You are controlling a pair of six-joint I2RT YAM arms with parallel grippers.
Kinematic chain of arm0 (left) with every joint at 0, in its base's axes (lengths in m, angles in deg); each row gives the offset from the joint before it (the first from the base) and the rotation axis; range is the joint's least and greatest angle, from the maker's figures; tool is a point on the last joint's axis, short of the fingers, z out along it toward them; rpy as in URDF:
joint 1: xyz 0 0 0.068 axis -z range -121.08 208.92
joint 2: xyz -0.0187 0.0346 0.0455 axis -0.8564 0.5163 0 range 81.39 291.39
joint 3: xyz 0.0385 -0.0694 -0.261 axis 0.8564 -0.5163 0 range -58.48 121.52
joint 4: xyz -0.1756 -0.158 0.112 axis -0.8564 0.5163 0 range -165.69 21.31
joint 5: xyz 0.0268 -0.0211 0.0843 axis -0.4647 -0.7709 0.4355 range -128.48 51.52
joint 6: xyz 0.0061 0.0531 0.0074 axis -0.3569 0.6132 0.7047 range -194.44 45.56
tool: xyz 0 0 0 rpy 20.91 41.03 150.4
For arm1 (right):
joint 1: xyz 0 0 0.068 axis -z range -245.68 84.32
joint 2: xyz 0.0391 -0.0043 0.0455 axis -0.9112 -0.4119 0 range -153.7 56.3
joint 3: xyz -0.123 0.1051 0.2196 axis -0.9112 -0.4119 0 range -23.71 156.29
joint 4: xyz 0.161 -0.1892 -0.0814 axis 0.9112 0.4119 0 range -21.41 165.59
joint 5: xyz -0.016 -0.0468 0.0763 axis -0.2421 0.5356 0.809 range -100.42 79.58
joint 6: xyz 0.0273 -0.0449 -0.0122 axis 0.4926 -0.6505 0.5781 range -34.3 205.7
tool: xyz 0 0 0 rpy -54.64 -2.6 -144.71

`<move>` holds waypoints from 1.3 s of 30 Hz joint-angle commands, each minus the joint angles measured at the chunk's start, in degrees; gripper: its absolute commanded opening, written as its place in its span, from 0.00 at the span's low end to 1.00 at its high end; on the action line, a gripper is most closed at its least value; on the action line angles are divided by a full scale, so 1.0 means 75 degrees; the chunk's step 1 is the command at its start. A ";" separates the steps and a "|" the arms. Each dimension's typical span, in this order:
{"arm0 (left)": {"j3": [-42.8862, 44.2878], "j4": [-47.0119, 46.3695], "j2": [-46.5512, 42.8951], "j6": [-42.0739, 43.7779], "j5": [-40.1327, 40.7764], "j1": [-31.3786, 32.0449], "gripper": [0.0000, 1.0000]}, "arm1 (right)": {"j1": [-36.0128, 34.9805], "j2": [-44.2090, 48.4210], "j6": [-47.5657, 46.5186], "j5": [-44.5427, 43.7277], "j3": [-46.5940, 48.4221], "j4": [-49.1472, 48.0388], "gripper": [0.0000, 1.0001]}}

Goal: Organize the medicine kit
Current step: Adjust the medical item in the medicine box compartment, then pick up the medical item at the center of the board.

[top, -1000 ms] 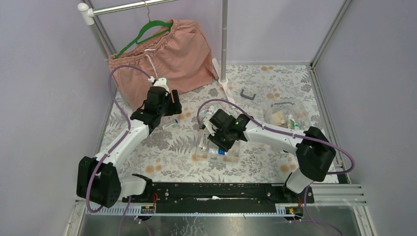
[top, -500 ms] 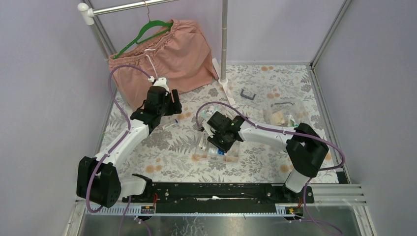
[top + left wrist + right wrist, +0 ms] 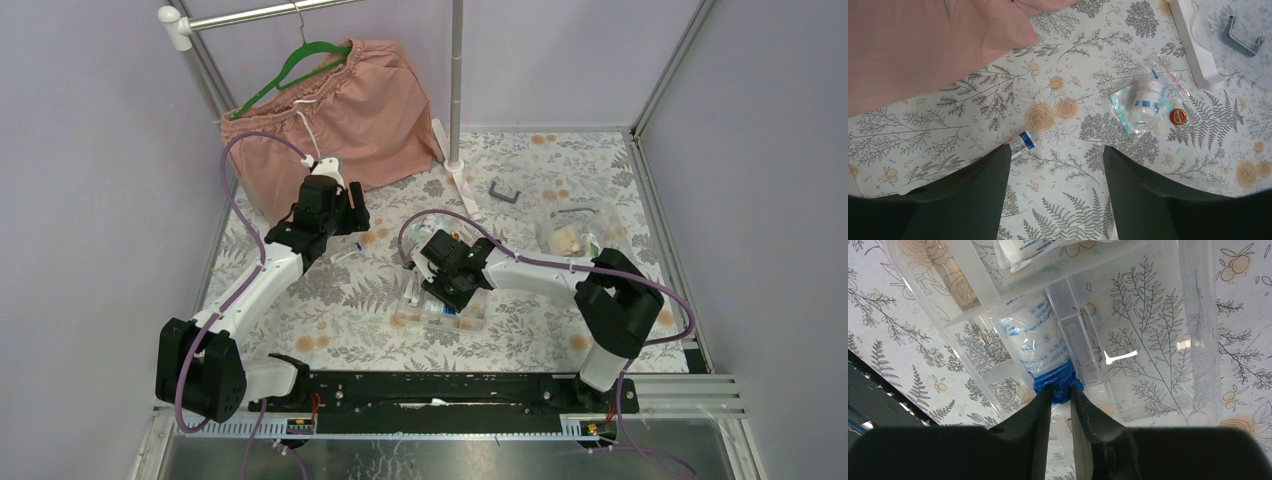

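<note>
We find the right gripper (image 3: 1060, 390) has narrowed onto the blue end of a sachet (image 3: 1040, 342) lying inside the clear box (image 3: 1200, 315) and now pinches it, so we judge stowing is underway. The left gripper (image 3: 1057, 165), left of the box, hangs spread and empty.

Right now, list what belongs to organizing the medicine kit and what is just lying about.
Job in hand: clear box; sachet pinched by the right end effector; small tube; bagged white bottle; small red tin; black handle.
Lying about: pink shorts; green hanger; rack pole.
</note>
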 commanded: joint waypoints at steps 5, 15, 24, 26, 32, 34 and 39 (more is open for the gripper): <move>0.0223 0.0011 -0.0027 0.0052 -0.0039 -0.0066 0.75 | -0.0045 0.0814 0.0172 -0.0027 0.0731 0.0398 0.32; 0.0225 -0.0008 -0.0010 0.0005 -0.0027 -0.0069 0.75 | 0.0772 0.1237 0.0763 -0.0683 0.1593 -0.0583 0.39; 0.0199 -0.0055 -0.0017 -0.0051 -0.0073 -0.0080 0.75 | 0.1720 -0.0097 0.2428 -0.1863 0.2782 -0.0660 0.51; 0.0202 -0.0070 -0.0005 -0.0054 -0.0118 -0.0082 0.75 | 0.1812 -0.0460 0.2673 -0.1828 0.3041 -0.0662 0.60; 0.0214 -0.0083 0.0019 -0.0073 -0.0194 -0.0076 0.75 | 0.1946 -0.1762 0.3497 -0.1509 0.4113 -0.0458 0.77; 0.0214 -0.0084 0.0017 -0.0076 -0.0207 -0.0079 0.75 | 0.1947 -0.2243 0.3742 -0.1530 0.4651 -0.0157 0.80; 0.0225 -0.0084 -0.0015 -0.0065 -0.0210 -0.0086 0.75 | 0.1952 -0.2989 0.4261 -0.1640 0.5371 0.0069 0.82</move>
